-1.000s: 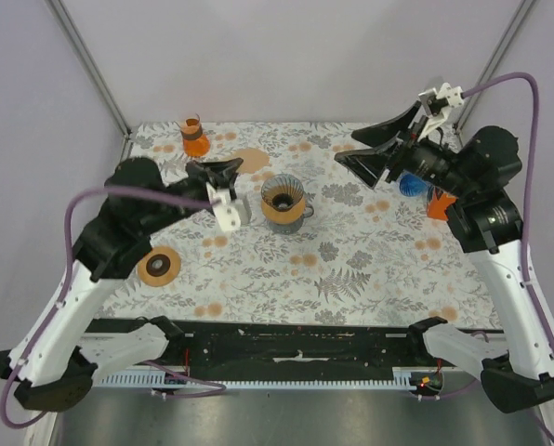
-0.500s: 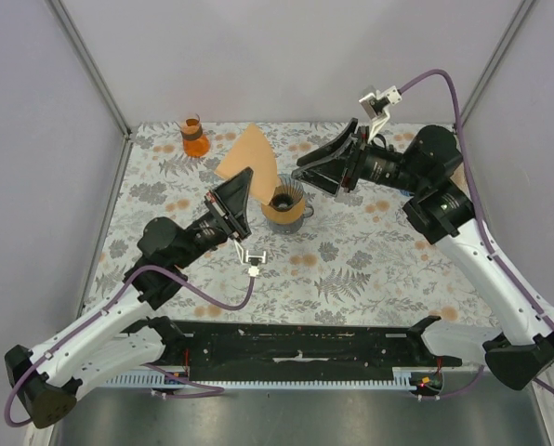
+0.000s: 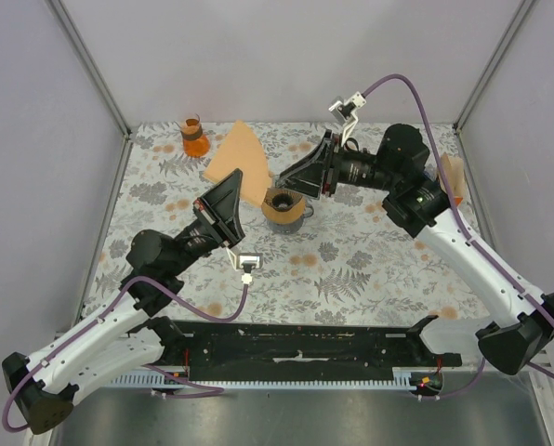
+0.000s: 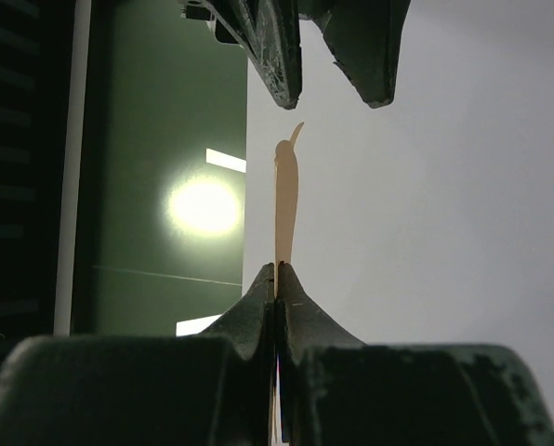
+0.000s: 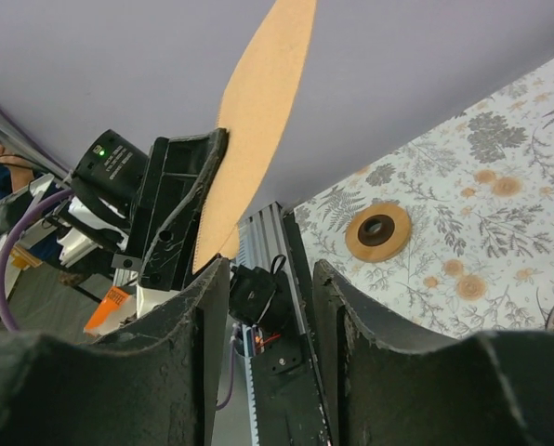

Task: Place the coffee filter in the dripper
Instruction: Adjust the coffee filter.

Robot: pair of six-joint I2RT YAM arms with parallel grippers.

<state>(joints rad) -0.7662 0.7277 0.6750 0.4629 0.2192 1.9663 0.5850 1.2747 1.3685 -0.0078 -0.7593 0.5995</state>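
The coffee filter (image 3: 234, 152) is a flat tan paper cone, held up in the air left of the dripper. My left gripper (image 3: 237, 182) is shut on its lower edge; the left wrist view shows the filter (image 4: 285, 200) edge-on, rising from the shut fingertips (image 4: 277, 271). The dripper (image 3: 283, 206), a brown-banded cup with a dark ribbed inside, stands mid-table. My right gripper (image 3: 279, 179) reaches in from the right above the dripper, close to the filter's right edge. In the right wrist view its jaws (image 5: 270, 269) stand apart with nothing between them, and the filter (image 5: 258, 102) is just beyond the left finger.
An orange-filled glass beaker (image 3: 194, 137) stands at the back left. A wooden ring (image 5: 378, 232) lies on the floral tablecloth (image 3: 370, 260) near the left front. An orange object (image 3: 452, 177) shows behind the right arm at the back right.
The left arm still holds the filter up beside the dripper. The right arm has swung left from the back right to the filter, its jaws narrowing.
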